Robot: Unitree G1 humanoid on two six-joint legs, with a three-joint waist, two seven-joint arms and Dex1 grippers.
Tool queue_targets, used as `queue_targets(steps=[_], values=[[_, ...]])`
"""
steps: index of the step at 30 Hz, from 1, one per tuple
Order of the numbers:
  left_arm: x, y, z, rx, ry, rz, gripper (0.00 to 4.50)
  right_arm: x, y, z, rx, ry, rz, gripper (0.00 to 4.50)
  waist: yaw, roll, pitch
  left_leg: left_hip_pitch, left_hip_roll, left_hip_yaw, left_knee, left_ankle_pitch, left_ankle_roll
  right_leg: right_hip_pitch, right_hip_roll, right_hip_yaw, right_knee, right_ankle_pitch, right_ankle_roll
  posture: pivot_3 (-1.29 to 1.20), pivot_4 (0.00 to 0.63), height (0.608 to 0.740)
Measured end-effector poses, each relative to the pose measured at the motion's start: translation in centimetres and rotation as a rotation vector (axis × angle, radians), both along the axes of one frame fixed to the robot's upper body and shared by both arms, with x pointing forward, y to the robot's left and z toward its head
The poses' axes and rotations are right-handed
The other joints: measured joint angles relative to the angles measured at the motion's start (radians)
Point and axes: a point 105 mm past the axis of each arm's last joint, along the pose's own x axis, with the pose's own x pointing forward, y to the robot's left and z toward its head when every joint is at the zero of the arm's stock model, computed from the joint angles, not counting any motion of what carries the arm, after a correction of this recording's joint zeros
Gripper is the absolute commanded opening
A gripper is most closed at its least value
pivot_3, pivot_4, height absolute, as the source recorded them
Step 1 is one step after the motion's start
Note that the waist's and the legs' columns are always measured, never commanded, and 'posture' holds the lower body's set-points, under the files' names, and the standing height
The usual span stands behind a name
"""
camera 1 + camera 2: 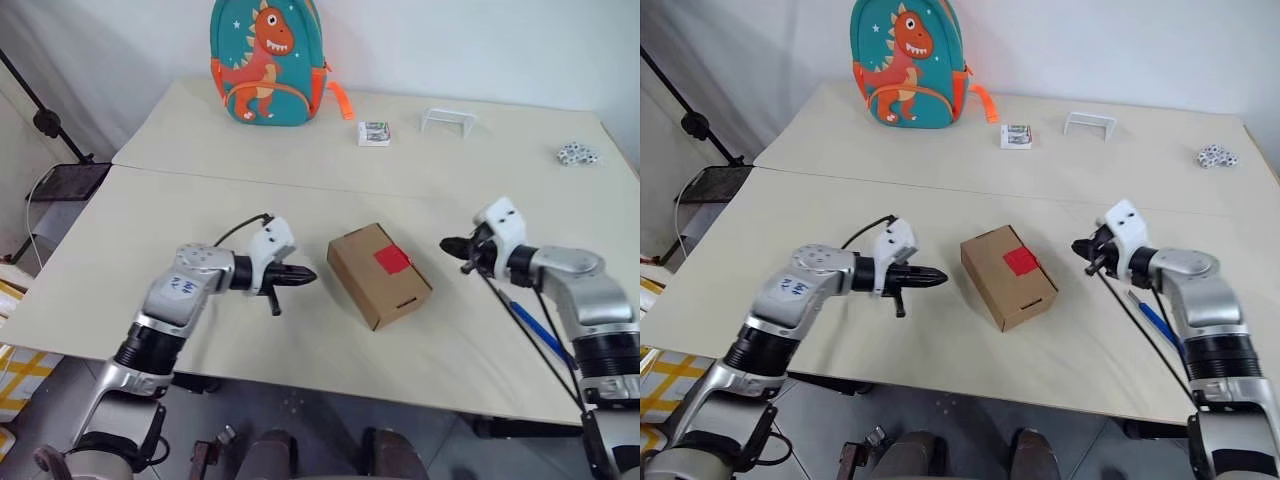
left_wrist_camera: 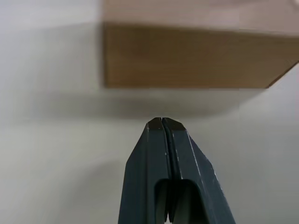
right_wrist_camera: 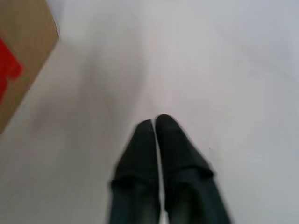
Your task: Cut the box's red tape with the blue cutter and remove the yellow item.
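Observation:
The brown cardboard box (image 1: 372, 282) lies at the middle of the table, with the red tape (image 1: 392, 260) on its top face and a narrow slot in its near side. My left gripper (image 1: 308, 275) is shut and empty, pointing at the box's left side from a short gap away; in the left wrist view that side of the box (image 2: 187, 56) is just past the fingertips. To the right of the box, my right gripper (image 1: 447, 245) is shut on nothing. The blue cutter (image 1: 536, 329) lies on the table beside my right forearm. The yellow item is hidden.
A teal dinosaur backpack (image 1: 266, 62) stands at the table's far edge. Near it are a small white packet (image 1: 374, 133), a white bracket (image 1: 448, 120) and a black-and-white cluster (image 1: 577, 154) at far right. A black cable runs along my right arm.

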Motion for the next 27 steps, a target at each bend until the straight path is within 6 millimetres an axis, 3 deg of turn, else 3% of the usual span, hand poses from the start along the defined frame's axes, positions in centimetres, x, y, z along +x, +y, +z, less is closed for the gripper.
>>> queue_targets(steps=[6,20,27], values=[[-0.4,-1.3,-0.9,0.027,0.032,-0.023,0.00,-1.6,1.9,-1.8,-0.007,0.047,0.089,0.04,-0.001,0.000,0.000,0.000,0.000,0.000,0.000,0.000,0.000,0.000,0.000,0.000,0.000,0.000,0.000,0.00,0.150,0.740],[-0.6,-0.9,-1.9,0.082,0.074,-0.019,0.00,-7.1,4.7,-2.1,-0.029,0.232,0.234,0.04,0.003,0.000,0.000,0.000,0.000,-0.001,0.000,0.000,0.000,0.001,0.000,0.000,0.000,0.000,0.000,0.00,0.150,0.740],[-0.6,-0.8,-2.0,0.085,0.076,-0.020,0.00,-8.7,6.0,-2.4,-0.033,0.259,0.278,0.04,0.004,0.000,0.000,0.000,0.000,-0.001,0.000,0.000,0.000,0.001,0.000,0.000,0.000,0.000,0.000,0.00,0.150,0.740]])
